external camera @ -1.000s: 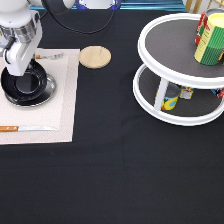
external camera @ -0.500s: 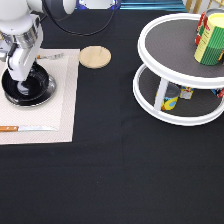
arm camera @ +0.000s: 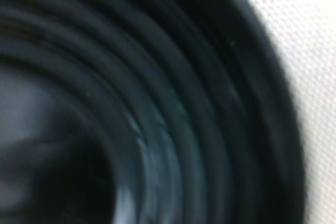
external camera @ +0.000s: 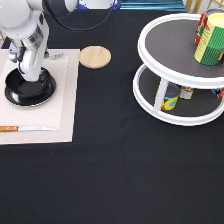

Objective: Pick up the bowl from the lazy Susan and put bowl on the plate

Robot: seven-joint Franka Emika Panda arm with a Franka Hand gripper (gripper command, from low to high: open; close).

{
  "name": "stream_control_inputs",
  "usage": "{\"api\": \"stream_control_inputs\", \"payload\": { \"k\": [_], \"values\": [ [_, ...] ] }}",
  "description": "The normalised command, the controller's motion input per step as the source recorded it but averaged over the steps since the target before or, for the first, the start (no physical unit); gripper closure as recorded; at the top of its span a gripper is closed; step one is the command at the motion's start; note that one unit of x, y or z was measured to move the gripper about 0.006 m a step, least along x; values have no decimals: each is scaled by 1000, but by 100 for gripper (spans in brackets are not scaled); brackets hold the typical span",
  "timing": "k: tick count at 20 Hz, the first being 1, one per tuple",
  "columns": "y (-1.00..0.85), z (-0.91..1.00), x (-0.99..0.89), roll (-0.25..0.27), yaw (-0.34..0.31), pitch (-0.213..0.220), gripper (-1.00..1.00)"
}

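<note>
So the bowl (external camera: 29, 89) is a shallow, glossy black thing, round, and up close in the wrist view (arm camera: 150, 130) the faint concentric ribs show up with a bit of bluish sheen on them. It's sitting on a pale textured placemat (external camera: 65, 110) at the exterior view's left, well apart from the lazy Susan (external camera: 175, 75) over on the right. The plate can be made out from the exterior view as a wider dark rim around the black bowl's base, and the bowl rests on it. The gripper (external camera: 29, 76) is right down at the bowl, at its upper part near the rim, with the white arm coming in from the exterior view's top left. Whether its fingers are spread or pinched on the bowl can't be told, the hand's body blocks them. Other stuff: a round wooden coaster (external camera: 95, 56) just beside the mat's upper right corner, a knife (external camera: 27, 128) lying on the mat below the bowl, a yellow-green can (external camera: 212, 37) on the turntable's top tier and a few small containers (external camera: 172, 95) on the lower tier.
</note>
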Motion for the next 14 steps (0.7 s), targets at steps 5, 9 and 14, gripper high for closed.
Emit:
{"api": "stream_control_inputs", "payload": {
  "k": [5, 9, 14],
  "values": [
    [-158, 876, 146, 33, -17, 149, -100],
    [-58, 339, 214, 12, -18, 115, -100],
    [0, 0, 0, 0, 0, 0, -100]
  ]
}}
